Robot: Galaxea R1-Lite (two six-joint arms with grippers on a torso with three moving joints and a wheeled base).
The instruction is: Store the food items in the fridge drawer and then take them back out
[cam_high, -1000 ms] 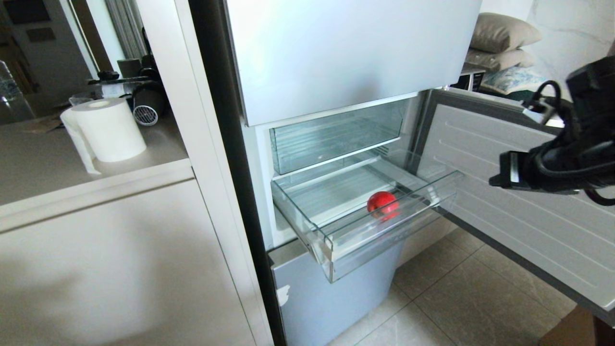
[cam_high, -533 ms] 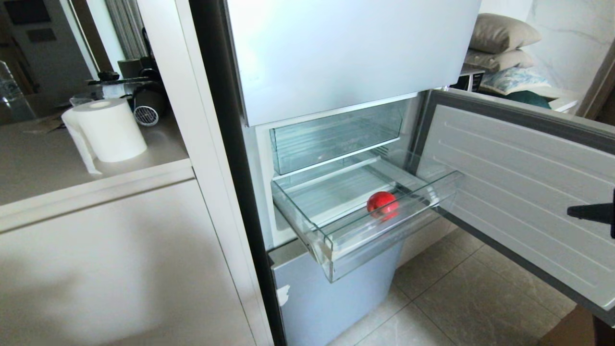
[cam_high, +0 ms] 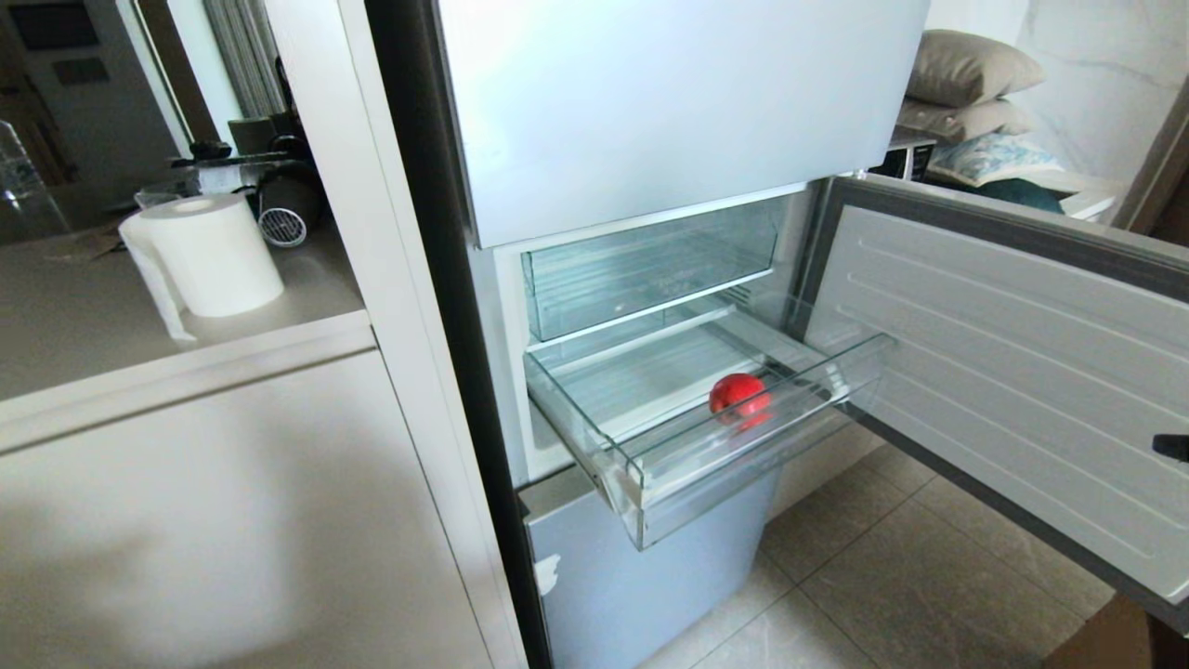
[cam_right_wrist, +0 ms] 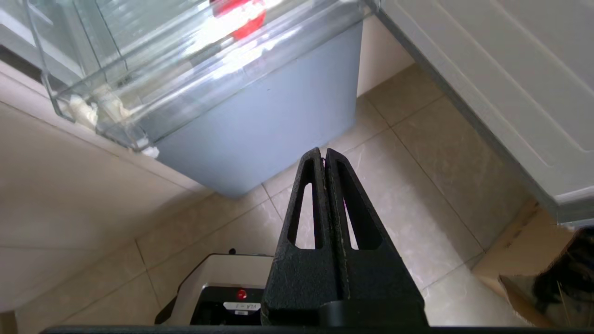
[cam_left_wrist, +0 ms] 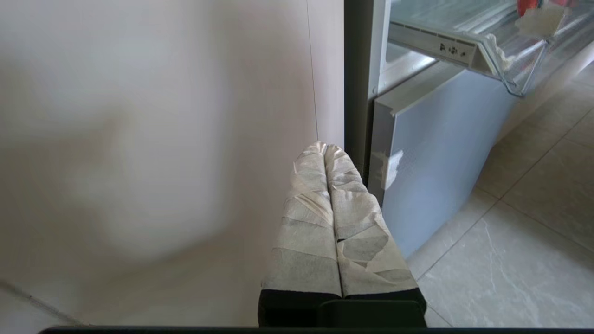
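Observation:
One round red food item (cam_high: 739, 395) lies inside the clear fridge drawer (cam_high: 725, 465), near its front right. The drawer is pulled out of the open fridge. The red item also shows through the drawer wall in the right wrist view (cam_right_wrist: 239, 16). My right gripper (cam_right_wrist: 325, 155) is shut and empty, high over the floor tiles, to the right of the drawer. Only its black tip (cam_high: 1172, 447) reaches the head view's right edge. My left gripper (cam_left_wrist: 325, 147), its fingers wrapped in pale tape, is shut and empty beside the cabinet, left of the fridge.
The open fridge door (cam_high: 1003, 372) stands to the right of the drawer. A pale-blue lower panel (cam_high: 641, 576) sits under the drawer. A paper roll (cam_high: 214, 251) stands on the counter at left. My base (cam_right_wrist: 218, 297) and a cardboard box (cam_right_wrist: 533, 269) are on the floor.
My right arm has moved from in front of the open door off to the right; only its tip still shows. The drawer and red item have not moved.

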